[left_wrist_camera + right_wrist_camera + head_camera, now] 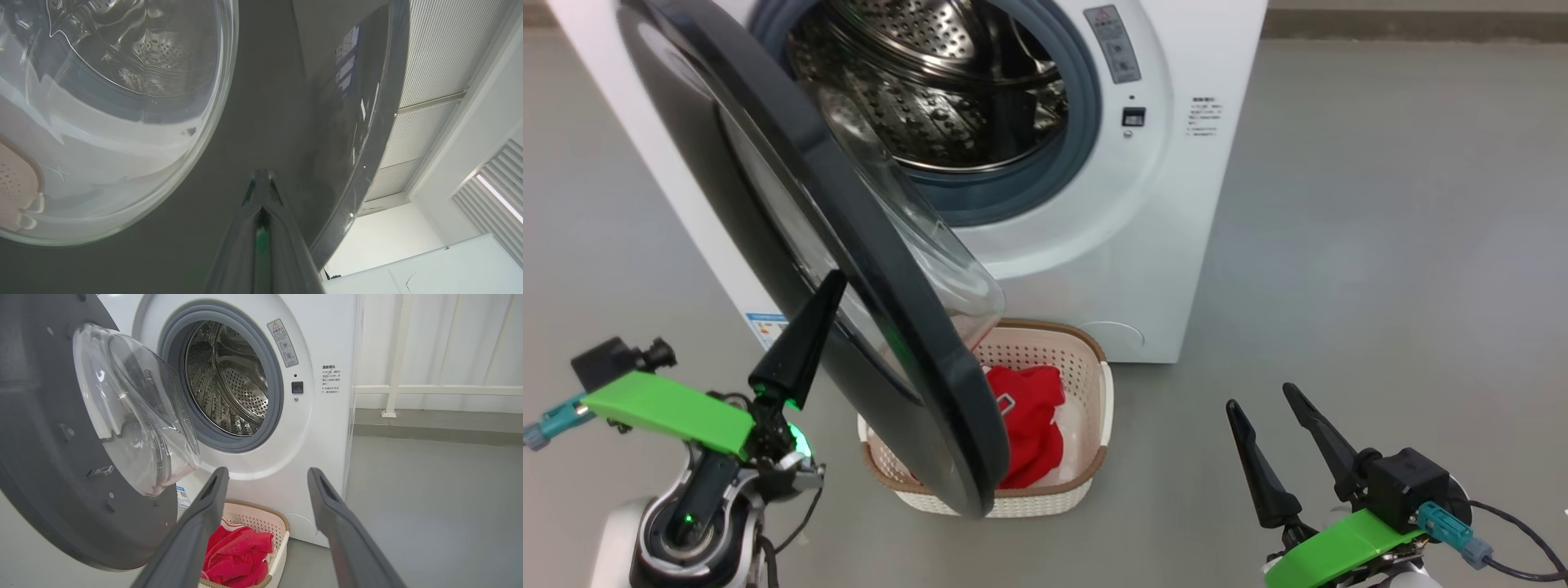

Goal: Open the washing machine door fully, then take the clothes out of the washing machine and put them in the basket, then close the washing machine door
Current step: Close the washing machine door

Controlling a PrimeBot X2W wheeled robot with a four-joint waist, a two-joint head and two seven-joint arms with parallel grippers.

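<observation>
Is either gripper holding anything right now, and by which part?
Nothing is held. The left gripper, jaws shut, has its tip at the outer face of the washing machine door, not gripping it. The right gripper is open and empty.

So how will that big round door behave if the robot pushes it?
Likely swings as one rigid piece: the washing machine door looks thick and solid. Its glossy face may let the shut left gripper slide. The bulging glass window suggests some weight.

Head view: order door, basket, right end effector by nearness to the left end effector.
1. Washing machine door, at the left end effector's tips.
2. Basket, lower right, under the door.
3. Right end effector, far right.
</observation>
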